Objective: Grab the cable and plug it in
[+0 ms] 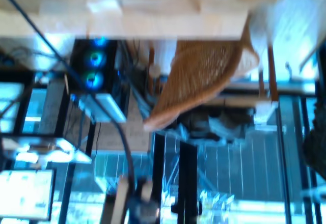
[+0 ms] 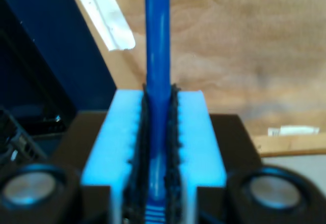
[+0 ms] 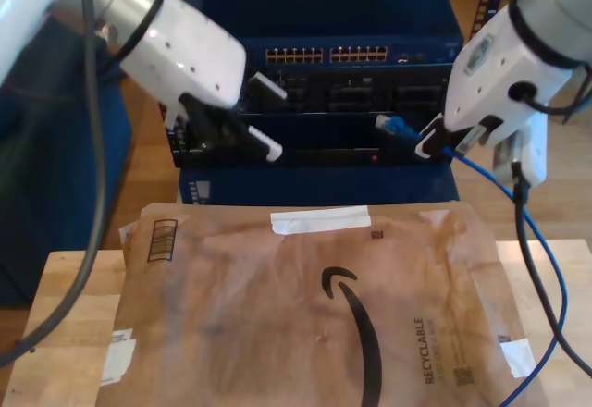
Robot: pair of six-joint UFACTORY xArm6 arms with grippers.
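My second hand (image 2: 158, 158) is clamped on the cable (image 2: 157, 56). At the exterior view's right its plug (image 3: 398, 127) juts toward the switch's (image 3: 324, 102) ports (image 3: 333, 55), which lie up and left. My first hand is open and empty.

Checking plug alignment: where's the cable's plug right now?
On the exterior view's right, the cable's plug sticks out of my second gripper, just before the blue rack.

Bright daylight; both wrist views blurred, blue-tinted.

blue cable (image 2: 157, 81) clamped, plug free.
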